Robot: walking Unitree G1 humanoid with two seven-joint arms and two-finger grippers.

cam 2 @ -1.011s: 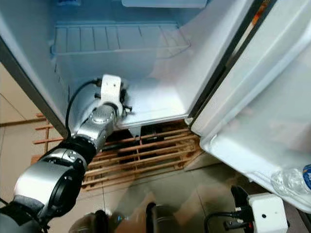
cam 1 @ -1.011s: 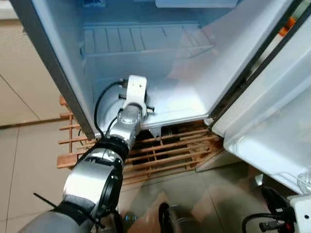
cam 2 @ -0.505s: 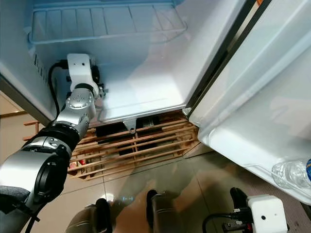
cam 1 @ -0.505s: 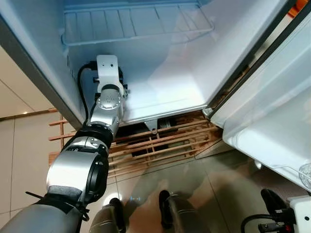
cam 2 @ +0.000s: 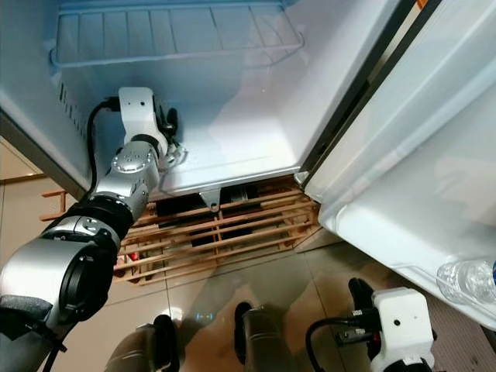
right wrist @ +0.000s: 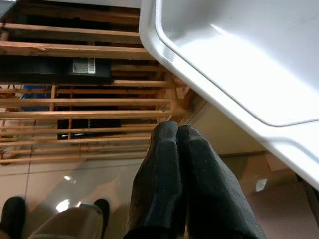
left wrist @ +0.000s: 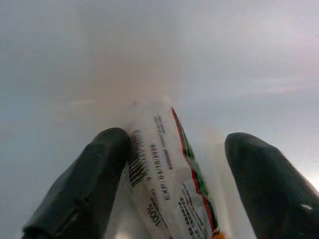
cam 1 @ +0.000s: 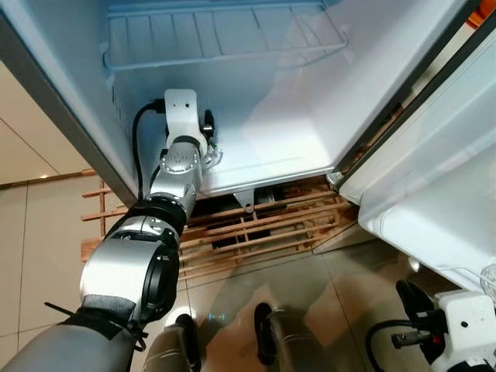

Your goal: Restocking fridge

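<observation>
My left arm reaches into the open fridge, low on its left side. The left gripper (left wrist: pixel 174 164) is open just above the white fridge floor (cam 1: pixel 271 147). A white packet (left wrist: pixel 164 184) with a barcode and a red and green stripe lies between its fingers (left wrist: pixel 84 184). The packet touches one finger and is apart from the other. In the left eye view the packet (cam 1: pixel 209 155) shows as a clear crinkled edge under the left gripper (cam 1: pixel 206 128). My right gripper (right wrist: pixel 177 132) hangs low at the right, shut on nothing, below the fridge door.
A wire shelf (cam 1: pixel 225 46) spans the fridge above my left arm. The open door (cam 1: pixel 434 178) stands at the right, with a clear water bottle (cam 2: pixel 465 279) in its lower rack. A wooden pallet (cam 1: pixel 256 232) lies under the fridge, and tiled floor (cam 1: pixel 46 232) lies before it.
The left wrist has shifted a little to the right inside the fridge, and the packet's edge now shows under it. My right arm has come further into view at the bottom right.
</observation>
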